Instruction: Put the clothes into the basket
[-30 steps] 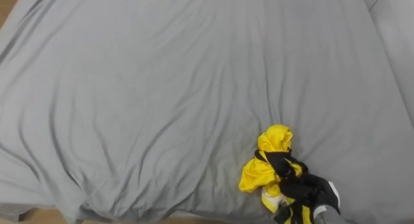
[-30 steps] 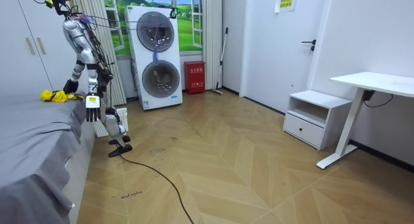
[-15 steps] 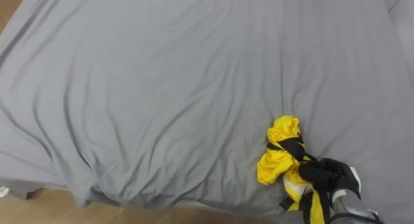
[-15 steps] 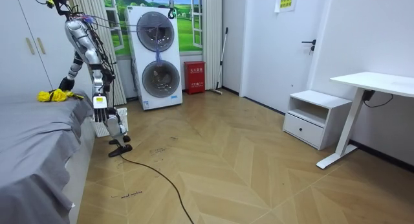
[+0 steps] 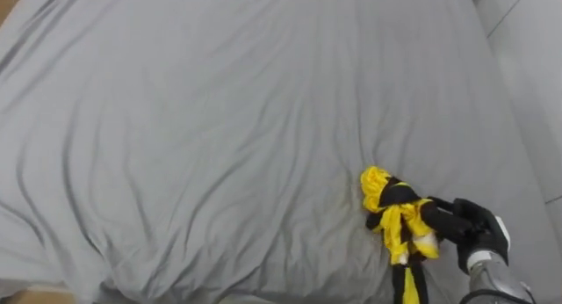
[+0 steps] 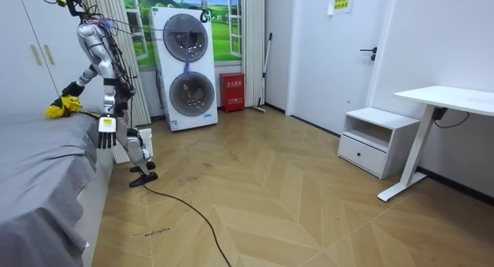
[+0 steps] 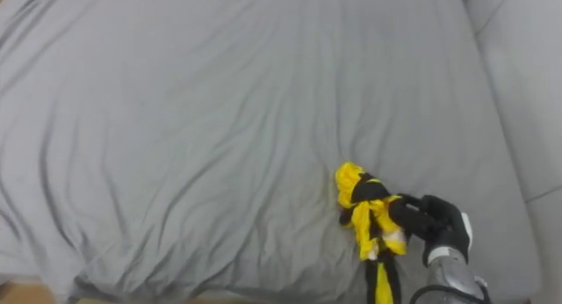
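A yellow and black garment point(image 5: 391, 207) is bunched in my right hand point(image 5: 474, 234), which comes in from the lower right with its dark fingers curled round the cloth. A strip of the garment dangles below the hand. Under it lies the grey bed sheet point(image 5: 219, 119). In the room view I stand at the bed's point(image 6: 38, 159) side, my right hand point(image 6: 71, 89) holding the garment point(image 6: 62, 106) just above the mattress edge. My left hand point(image 6: 106, 133) hangs at my side, fingers straight.
The grey sheet is wrinkled and its near edge runs along the bottom left of the eye views. Behind me stand stacked washing machines point(image 6: 189, 70) and a red box point(image 6: 231, 92). A white nightstand point(image 6: 378, 140) and desk point(image 6: 451, 97) stand across the wooden floor.
My right hand has lifted the garment off the sheet and moved it a little away from me; the bundle has stretched and a strip now dangles. The eye views have shifted.
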Robot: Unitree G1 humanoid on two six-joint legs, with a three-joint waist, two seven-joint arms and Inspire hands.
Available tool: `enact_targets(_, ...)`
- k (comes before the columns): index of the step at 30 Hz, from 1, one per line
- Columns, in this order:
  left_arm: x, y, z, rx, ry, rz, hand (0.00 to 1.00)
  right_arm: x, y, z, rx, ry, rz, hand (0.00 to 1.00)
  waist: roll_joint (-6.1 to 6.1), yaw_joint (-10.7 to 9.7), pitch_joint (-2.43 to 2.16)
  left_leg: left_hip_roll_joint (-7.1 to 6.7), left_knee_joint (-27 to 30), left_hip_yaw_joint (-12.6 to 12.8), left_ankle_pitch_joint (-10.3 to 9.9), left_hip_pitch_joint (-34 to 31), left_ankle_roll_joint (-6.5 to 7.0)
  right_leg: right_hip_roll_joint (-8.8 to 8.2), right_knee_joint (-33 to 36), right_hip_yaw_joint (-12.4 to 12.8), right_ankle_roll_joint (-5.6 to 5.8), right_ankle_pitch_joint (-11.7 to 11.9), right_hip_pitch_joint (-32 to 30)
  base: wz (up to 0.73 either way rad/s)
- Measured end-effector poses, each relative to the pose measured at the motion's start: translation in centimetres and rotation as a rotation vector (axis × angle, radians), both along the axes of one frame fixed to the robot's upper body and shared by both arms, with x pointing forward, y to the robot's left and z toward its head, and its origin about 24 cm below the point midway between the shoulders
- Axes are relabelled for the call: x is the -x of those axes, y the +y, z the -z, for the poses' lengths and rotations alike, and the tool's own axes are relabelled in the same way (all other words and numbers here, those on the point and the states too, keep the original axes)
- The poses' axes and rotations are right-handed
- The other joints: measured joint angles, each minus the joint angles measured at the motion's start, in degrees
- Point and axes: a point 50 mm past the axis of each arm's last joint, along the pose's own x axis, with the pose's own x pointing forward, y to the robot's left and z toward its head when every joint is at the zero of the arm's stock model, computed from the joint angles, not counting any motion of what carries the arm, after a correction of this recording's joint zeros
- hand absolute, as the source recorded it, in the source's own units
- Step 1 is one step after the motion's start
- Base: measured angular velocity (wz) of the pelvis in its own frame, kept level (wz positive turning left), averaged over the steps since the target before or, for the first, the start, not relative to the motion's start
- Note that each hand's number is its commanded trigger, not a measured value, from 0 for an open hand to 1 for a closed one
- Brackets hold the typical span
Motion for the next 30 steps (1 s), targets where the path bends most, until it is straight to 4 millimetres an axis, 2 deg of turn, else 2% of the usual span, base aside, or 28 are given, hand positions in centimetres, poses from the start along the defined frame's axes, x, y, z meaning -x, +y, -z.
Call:
enact_targets(1,-0.1,0.1,0.0,-0.002,-0.002,-0.003,0.00,0.2,-0.1,-0.4,-0.003,-0.020,0.006,1.00,0.03,-0.7,0.01,0.03,-0.4,0.3,0.0,1.1,0.00,0.07,0.0,0.4,0.00,0.0,0.8,-0.34)
enact_targets(3,-0.2,0.2,-0.1,-0.007,0.000,-0.002,0.00,0.5,-0.4,-0.8,-0.006,-0.046,0.016,1.00,0.01,-0.7,-0.03,0.25,-1.5,1.5,0.0,3.2,-0.02,0.27,0.0,1.7,0.01,0.0,1.9,-0.33)
enact_targets(6,-0.3,0.2,-0.2,-0.013,0.001,0.031,0.00,1.0,-1.1,-1.9,0.014,-0.095,0.031,1.00,0.16,-2.6,-0.13,0.32,-2.3,2.3,-0.2,5.5,-0.14,0.92,0.1,3.3,0.03,0.0,3.2,-0.22)
enact_targets(7,-0.4,0.1,-0.2,-0.009,-0.001,0.034,0.00,0.9,-1.3,-2.4,0.022,-0.116,0.035,1.00,0.16,-3.0,-0.15,0.48,-2.3,3.4,-0.3,6.3,-0.15,1.07,0.1,4.4,0.02,0.0,3.6,-0.32)
enact_targets(11,0.3,0.4,-0.1,-0.008,0.025,0.008,0.00,0.4,-2.4,-4.4,0.028,-0.191,0.064,1.00,0.23,-4.4,-0.42,1.05,-2.3,6.4,-1.1,8.1,-0.32,1.69,0.6,6.7,0.03,0.0,4.0,-0.39)
enact_targets(12,0.5,0.4,0.0,-0.009,0.032,0.005,0.00,0.4,-2.6,-4.5,0.027,-0.198,0.071,1.00,0.20,-4.8,-0.44,1.07,-2.3,6.5,-1.2,8.4,-0.37,1.85,0.6,7.4,0.03,0.0,4.2,-0.29)
enact_targets(16,1.8,0.7,0.1,-0.020,0.078,-0.001,0.00,1.7,-3.9,-5.2,0.049,-0.217,0.128,1.00,0.12,-5.6,-0.55,1.50,-2.3,8.6,-1.6,9.9,-0.64,2.71,0.5,10.8,0.03,-0.1,4.5,-0.29)
enact_targets(19,2.6,1.0,0.2,-0.022,0.107,-0.030,0.00,2.9,-4.6,-5.4,0.060,-0.208,0.155,1.00,0.07,-5.9,-0.54,1.96,-2.4,10.5,-2.1,11.1,-0.97,3.34,0.6,12.8,-0.05,0.0,4.7,-0.33)
enact_targets(23,3.5,1.0,0.3,-0.025,0.143,-0.049,0.00,3.9,-5.3,-5.7,0.075,-0.208,0.197,1.00,0.05,-7.3,-0.51,2.42,-2.3,12.7,-2.5,11.5,-1.27,4.14,0.7,15.1,-0.27,0.1,4.0,-0.31)
enact_targets(25,3.8,1.1,0.3,-0.026,0.168,-0.066,0.00,4.8,-5.7,-5.4,0.084,-0.186,0.213,1.00,0.01,-8.6,-0.49,2.70,-2.3,14.0,-2.7,11.6,-1.41,4.40,0.7,15.6,-0.41,0.2,3.8,-0.23)
enact_targets(29,4.6,1.2,0.4,-0.028,0.205,-0.083,0.00,6.2,-5.7,-4.3,0.090,-0.122,0.216,1.00,0.03,-8.9,-0.22,3.33,-2.3,15.9,-3.2,12.5,-1.95,5.19,0.7,17.5,-0.81,0.6,3.7,-0.30)
enact_targets(30,4.8,1.2,0.5,-0.028,0.219,-0.086,0.00,6.5,-5.6,-3.9,0.094,-0.104,0.212,1.00,0.18,-9.7,-0.16,3.53,-2.2,16.4,-3.4,12.5,-2.08,5.42,0.7,18.0,-0.87,0.6,3.7,-0.22)
